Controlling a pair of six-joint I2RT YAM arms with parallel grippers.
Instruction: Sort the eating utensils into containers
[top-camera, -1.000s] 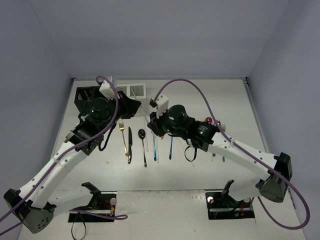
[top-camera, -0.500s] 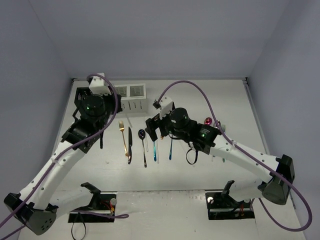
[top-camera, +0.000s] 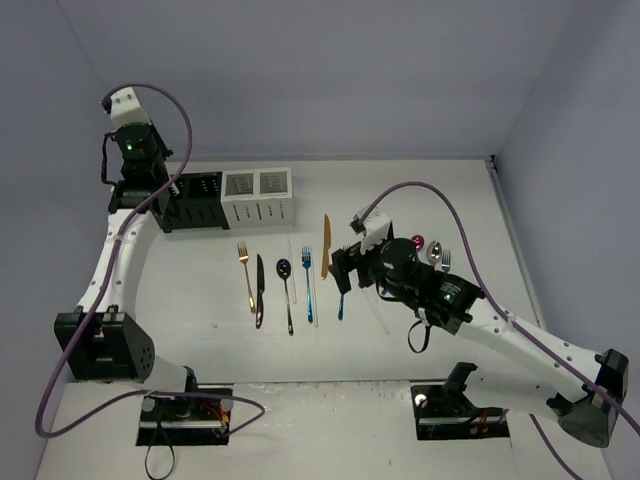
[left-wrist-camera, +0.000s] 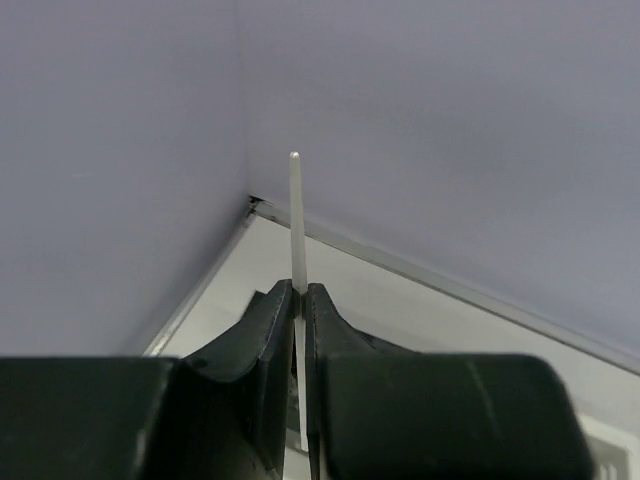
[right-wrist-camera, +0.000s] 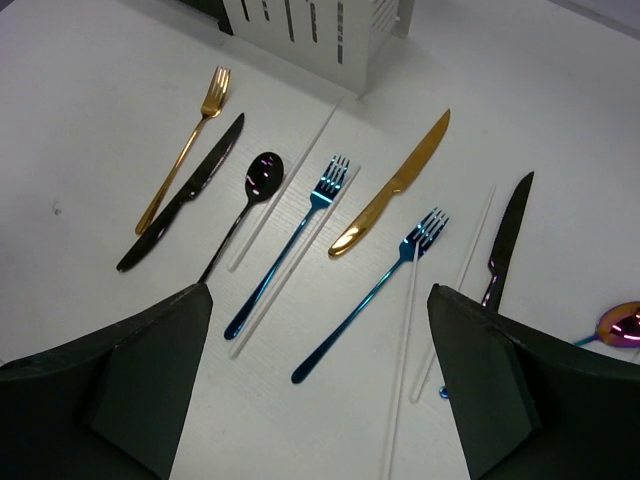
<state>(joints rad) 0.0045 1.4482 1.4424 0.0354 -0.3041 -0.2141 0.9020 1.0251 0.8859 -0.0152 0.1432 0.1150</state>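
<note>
The chopstick (left-wrist-camera: 296, 220) is off the desk (top-camera: 400, 200), clamped upright between the left fingers (left-wrist-camera: 262, 335), which are pressed narrow against its shaft. Its free end points toward the wall corner.

**Change.** A second ago both arms met over the middle of the utensil row. The left arm has since risen to the back-left, next to the black caddy (top-camera: 195, 200). The right fingers (right-wrist-camera: 150, 385) have sprung wide, hold nothing, and have drawn back toward the right. This reads as a handover completed: the chopstick is now positioned for deposit, and the right arm is free for the next pick.

**View comparison.**
- Only the left wrist view shows the grip; the top view does not resolve the chopstick.
- The top view and the left wrist view place the left arm relative to the black caddy and the white caddy (top-camera: 258, 196). Whether it is over a compartment cannot be told.
- The right wrist view details the remaining items: gold fork (right-wrist-camera: 185, 150), black knife (right-wrist-camera: 185, 205), black spoon (right-wrist-camera: 262, 175), two blue forks (right-wrist-camera: 300, 235), gold knife (right-wrist-camera: 392, 187), and further chopsticks (right-wrist-camera: 405, 350).
</note>
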